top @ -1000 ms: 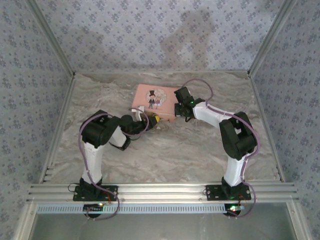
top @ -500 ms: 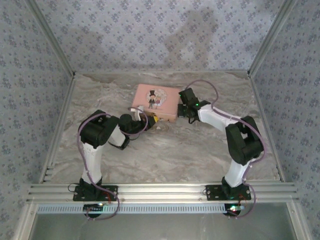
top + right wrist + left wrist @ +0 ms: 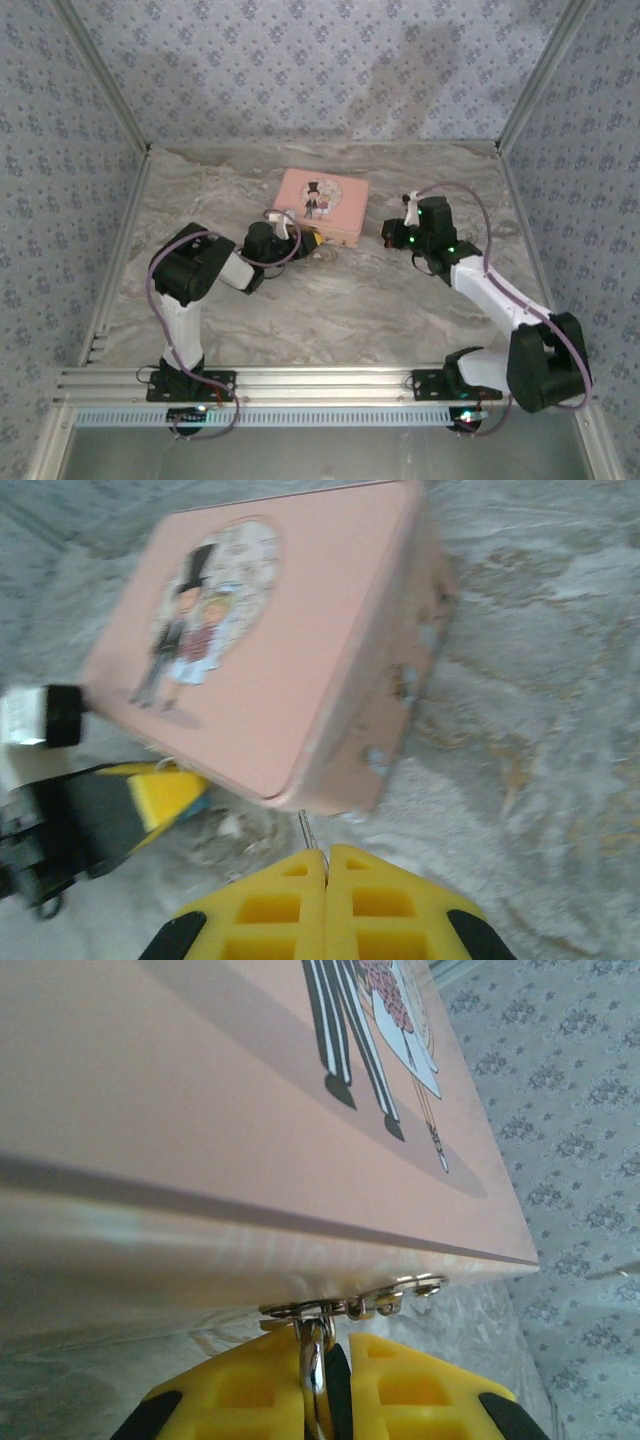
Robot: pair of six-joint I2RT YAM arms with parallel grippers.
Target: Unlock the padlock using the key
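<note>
In the left wrist view my left gripper (image 3: 327,1348) is shut on the padlock (image 3: 341,1388). Only a dark sliver of the padlock shows between the yellow fingers (image 3: 240,1390). Its silver shackle (image 3: 313,1360) hangs through the hasp (image 3: 345,1308) on the pink tin (image 3: 200,1090). From above, that gripper (image 3: 311,242) sits at the tin's near edge. My right gripper (image 3: 327,856) is shut on the key (image 3: 306,829), a thin metal sliver poking out toward the tin's corner without touching it. From above, this gripper (image 3: 389,232) hangs to the right of the tin (image 3: 322,204).
The pink tin (image 3: 270,650) with the cartoon couple lies on the marble tabletop (image 3: 340,300). Patterned walls and metal frame posts close in the back and both sides. The left gripper's yellow finger (image 3: 165,790) shows beside the tin in the right wrist view.
My right arm has drawn back from the tin's right side, out to the right, and the tin has shifted slightly. The left gripper has closed tighter on the padlock.
</note>
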